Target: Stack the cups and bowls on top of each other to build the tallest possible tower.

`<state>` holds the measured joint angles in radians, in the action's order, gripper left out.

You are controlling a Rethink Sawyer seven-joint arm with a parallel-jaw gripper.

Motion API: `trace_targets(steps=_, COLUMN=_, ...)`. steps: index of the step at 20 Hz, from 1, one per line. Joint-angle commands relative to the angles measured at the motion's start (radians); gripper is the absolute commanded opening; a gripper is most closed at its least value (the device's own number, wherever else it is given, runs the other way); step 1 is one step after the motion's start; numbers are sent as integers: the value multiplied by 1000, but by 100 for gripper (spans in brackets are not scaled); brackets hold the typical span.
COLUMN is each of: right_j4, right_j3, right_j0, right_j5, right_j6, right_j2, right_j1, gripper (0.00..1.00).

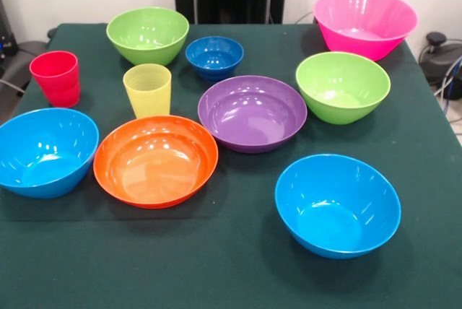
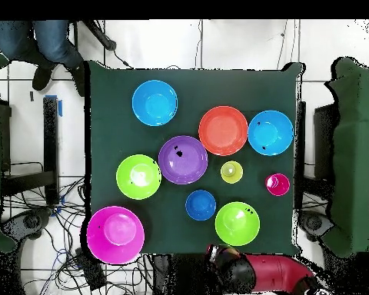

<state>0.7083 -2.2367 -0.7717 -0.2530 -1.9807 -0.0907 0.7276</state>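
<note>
Standing apart on the green tabletop (image 1: pixel 238 266), no tower begun, the glossy plastic bowls and cups lie beyond the drawn-back arm (image 2: pixel 268 273), a lime green bowl nearest, gripper state indeterminable.

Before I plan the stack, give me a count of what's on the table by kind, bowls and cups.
Glossy plastic bowls: 8 (two light blue, two lime green, orange, purple, big pink, small dark blue)
Small plastic cups: 2 (red, translucent yellow)
Total: 10, all standing apart, nothing stacked.
</note>
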Motion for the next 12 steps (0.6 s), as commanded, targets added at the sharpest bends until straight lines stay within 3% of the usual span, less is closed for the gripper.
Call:
trace_targets(steps=1, right_j4=-51, right_j3=59, right_j0=67, right_j5=51, right_j6=-158, right_j2=25, right_j1=-32, gripper=100)
trace_targets(steps=12, right_j4=-31, right_j3=76, right_j0=91, right_j5=119, right_j6=-140, right_j2=62, right_j1=-106, gripper=100)
